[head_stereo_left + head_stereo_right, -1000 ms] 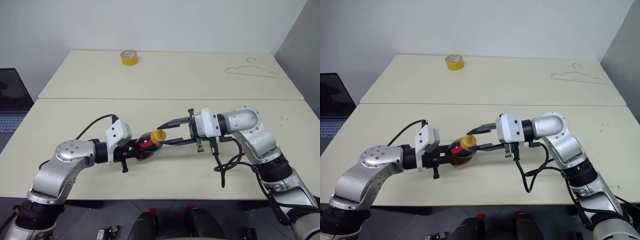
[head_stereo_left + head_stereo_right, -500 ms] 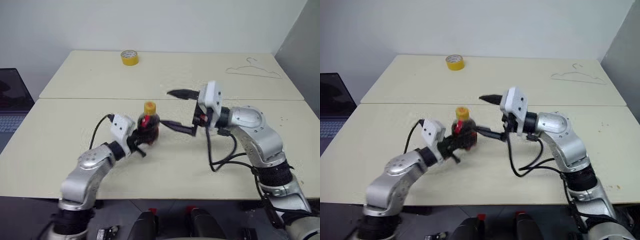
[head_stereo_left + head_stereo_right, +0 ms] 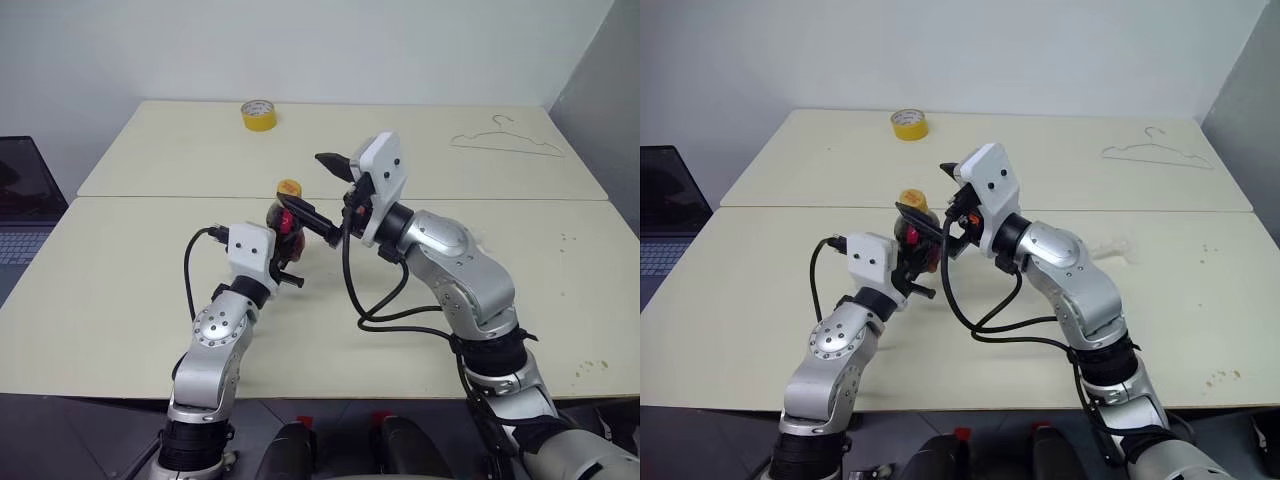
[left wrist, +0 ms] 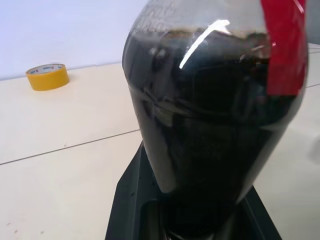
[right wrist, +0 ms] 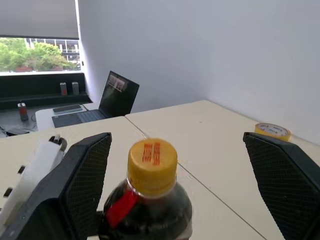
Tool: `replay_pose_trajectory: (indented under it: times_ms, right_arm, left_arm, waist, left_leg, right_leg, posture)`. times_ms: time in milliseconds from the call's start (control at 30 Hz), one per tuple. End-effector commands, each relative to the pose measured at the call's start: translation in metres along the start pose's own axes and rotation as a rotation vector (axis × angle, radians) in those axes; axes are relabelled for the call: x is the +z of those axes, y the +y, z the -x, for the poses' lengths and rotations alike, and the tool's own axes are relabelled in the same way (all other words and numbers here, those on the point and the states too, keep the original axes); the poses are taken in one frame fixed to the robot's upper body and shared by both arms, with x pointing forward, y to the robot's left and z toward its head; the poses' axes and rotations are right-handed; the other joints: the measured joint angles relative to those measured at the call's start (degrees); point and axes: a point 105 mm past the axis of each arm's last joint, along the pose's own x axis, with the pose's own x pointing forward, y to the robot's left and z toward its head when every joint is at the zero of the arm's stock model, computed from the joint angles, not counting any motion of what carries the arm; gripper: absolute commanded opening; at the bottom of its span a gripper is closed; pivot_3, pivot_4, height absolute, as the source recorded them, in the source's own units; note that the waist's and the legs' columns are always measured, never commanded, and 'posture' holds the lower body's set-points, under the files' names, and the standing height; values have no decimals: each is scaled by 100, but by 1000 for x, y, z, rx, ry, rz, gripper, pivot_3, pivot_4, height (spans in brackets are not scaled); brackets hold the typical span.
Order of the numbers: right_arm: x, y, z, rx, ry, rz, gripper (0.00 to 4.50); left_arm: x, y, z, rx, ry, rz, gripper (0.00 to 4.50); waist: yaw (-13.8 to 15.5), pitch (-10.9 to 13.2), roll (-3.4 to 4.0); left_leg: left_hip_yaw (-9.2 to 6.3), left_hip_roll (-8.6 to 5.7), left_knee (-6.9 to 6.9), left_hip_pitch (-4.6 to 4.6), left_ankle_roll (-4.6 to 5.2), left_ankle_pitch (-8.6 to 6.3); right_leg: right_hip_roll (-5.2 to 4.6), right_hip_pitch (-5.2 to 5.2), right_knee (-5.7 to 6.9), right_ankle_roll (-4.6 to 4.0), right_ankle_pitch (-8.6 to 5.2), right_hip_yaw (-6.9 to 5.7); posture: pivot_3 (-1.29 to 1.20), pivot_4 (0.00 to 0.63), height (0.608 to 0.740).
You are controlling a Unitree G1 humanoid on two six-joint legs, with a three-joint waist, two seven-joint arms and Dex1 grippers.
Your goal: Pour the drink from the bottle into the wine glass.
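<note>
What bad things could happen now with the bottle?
The yellow cap is on, and the right gripper stands wide open around it. If it closes off-centre, it might slip or knock the bottle. The left gripper holds the bottle low on its body, so a twist on the cap could turn the bottle in its grip. No wine glass stands on the table to pour into.

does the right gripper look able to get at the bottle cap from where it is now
Probably yes. The right gripper stands open with a finger on each side of the yellow cap, nothing between them. The left gripper holds the bottle upright by its body, leaving the cap free.
</note>
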Motion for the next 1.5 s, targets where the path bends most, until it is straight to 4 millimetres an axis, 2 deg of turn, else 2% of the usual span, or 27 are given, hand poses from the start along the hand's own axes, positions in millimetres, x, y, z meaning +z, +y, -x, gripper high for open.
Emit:
replay_pose_trajectory:
  times_ms: [33,267,600,933,1333,1500]
  right_arm:
    - [14,1,-3,3,-48,61,4500]
    - [6,-1,-3,-8,-15,112,4500]
    - [5,-17,0,-95,-1,114,4500]
    - [8,-13,6,-88,-28,89,4500]
    - [5,-21,15,-138,-27,65,4500]
    - [-5,-28,21,-161,34,92,4500]
  left_arm:
    - [20,-1,-1,-3,-88,-26,511]
    - [22,-5,-3,-27,-95,-24,511]
    - [23,-4,-4,-30,-100,-28,510]
    - [21,-1,-3,-20,-90,-25,510]
    - [21,3,-3,-9,-87,-26,509]
    - [23,3,-3,-8,-93,-28,509]
  waist:
    - [-1,0,0]
    - [-1,0,0]
    - [-2,0,0]
    - [-2,0,0]
    - [-1,0,0]
    - [-1,0,0]
  left_leg:
    - [0,0,0,0,0,0]
    - [-1,1,-1,0,0,0]
    - [-2,1,-1,0,0,0]
    - [-2,1,-1,0,0,0]
    - [-1,1,-1,0,0,0]
    - [-2,1,-1,0,0,0]
  right_leg:
    - [0,0,0,0,0,-1]
    - [0,0,1,0,0,-2]
    - [0,0,0,0,0,-2]
    - [0,0,0,0,0,-2]
    - [0,0,0,0,0,-1]
    - [0,0,0,0,0,-1]
  posture:
    - [0,150,740]
    - [0,150,740]
    - [0,150,740]
    - [0,150,740]
    - [0,150,740]
    - [0,150,740]
